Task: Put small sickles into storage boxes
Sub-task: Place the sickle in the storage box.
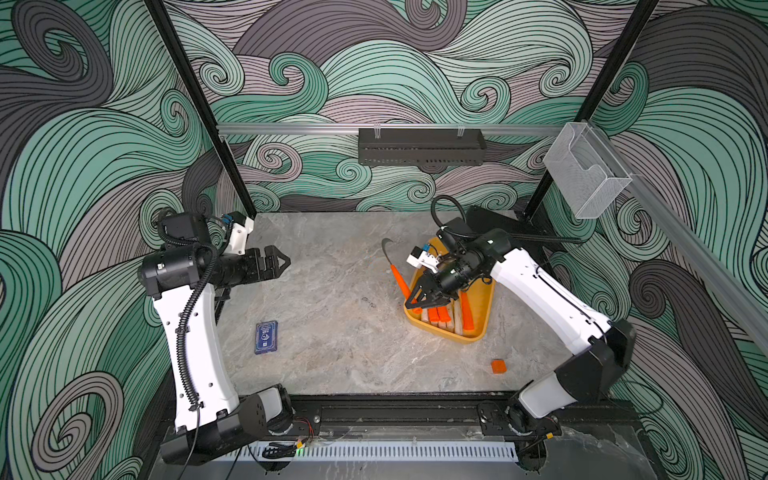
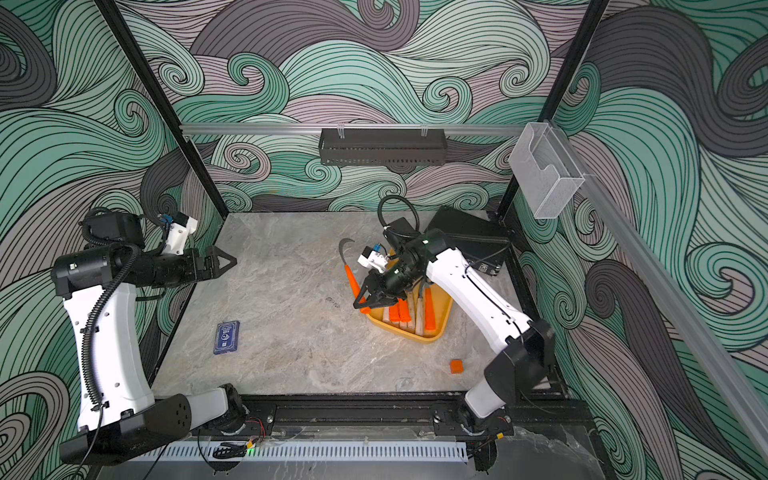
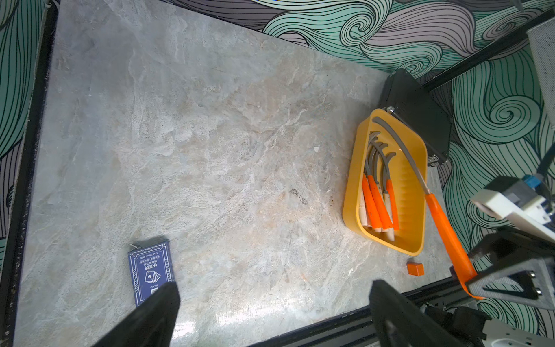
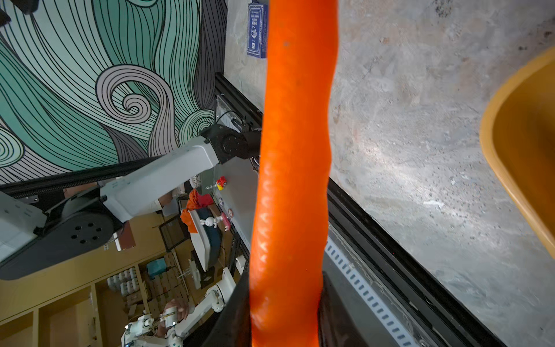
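Observation:
The storage box, a shallow yellow tray, sits right of the table's centre. Several small sickles with orange or pale wooden handles lie in it. My right gripper is shut on the orange handle of another sickle. It holds the sickle over the tray's left rim, and the grey blade points towards the back wall. My left gripper hangs open and empty at the far left.
A blue card box lies front left. A small orange cube sits in front of the tray. A black case stands behind the tray. On the wall rail hang a black rack and a silver-grey mesh bin.

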### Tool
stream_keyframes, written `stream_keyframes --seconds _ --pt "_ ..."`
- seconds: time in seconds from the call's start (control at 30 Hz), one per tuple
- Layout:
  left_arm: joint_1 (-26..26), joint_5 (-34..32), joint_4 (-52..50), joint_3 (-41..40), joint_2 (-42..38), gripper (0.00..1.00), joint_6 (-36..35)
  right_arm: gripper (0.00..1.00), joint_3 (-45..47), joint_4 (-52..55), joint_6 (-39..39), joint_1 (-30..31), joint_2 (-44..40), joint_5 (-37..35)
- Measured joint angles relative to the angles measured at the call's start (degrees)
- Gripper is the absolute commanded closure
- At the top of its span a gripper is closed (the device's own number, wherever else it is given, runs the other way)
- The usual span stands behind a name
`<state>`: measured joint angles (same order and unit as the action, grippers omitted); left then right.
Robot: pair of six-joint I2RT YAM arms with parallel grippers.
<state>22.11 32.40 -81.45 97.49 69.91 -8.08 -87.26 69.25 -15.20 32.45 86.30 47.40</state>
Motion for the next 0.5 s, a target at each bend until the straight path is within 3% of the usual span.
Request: stream_keyframes --seconds 0.2,0.5 --pt "0.0 0.39 0.68 0.0 0.0 0.01 0.17 1.0 9.97 0.48 -0.96 -5.92 -11.8 -1.09" --pt "0.0 1.57 0.92 0.2 0.0 0.01 0.2 1.0 12.48 0.37 -2.14 -7.74 -16.04 -4.04"
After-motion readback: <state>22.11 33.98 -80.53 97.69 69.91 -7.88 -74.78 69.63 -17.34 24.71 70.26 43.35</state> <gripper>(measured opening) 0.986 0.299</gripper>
